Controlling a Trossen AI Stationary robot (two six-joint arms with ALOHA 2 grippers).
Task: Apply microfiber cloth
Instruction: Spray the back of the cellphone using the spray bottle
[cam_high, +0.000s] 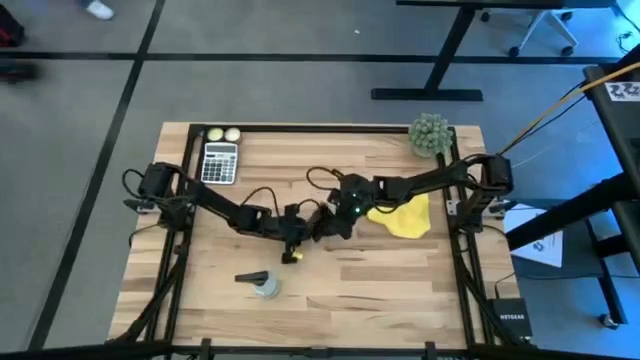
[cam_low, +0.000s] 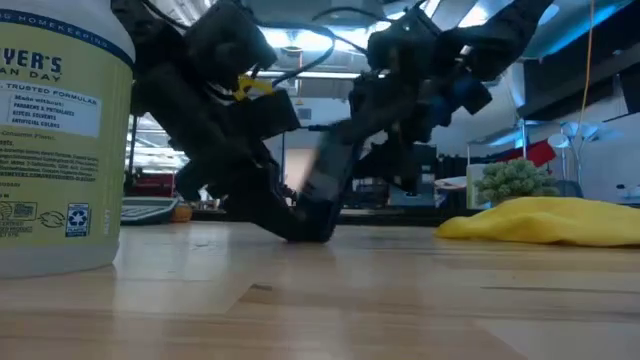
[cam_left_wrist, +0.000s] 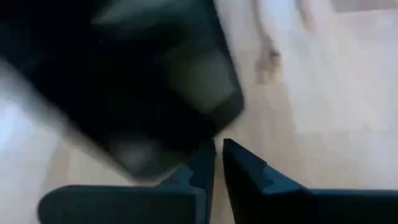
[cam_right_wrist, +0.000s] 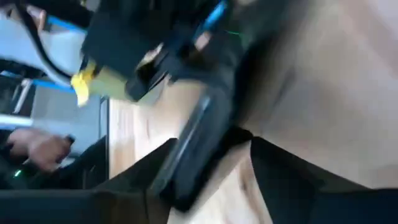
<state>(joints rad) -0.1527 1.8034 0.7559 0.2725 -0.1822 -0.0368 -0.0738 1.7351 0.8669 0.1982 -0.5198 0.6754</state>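
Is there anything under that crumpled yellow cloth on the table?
The bright yellow, wrinkled microfiber cloth lies heaped on the light wooden table. Only bare wood shows around its edges; whatever might lie beneath it is covered.

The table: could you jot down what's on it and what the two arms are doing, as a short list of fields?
Cloth: yellow, lying loose on the table's right side, held by neither gripper
Phone: black, tilted up on one edge mid-table, between the two grippers
Left gripper: fingers nearly closed, at the phone's edge
Right gripper: at the phone, fingers on either side of it
Calculator: far left corner
Spray bottle: near edge
Green plant: far right corner
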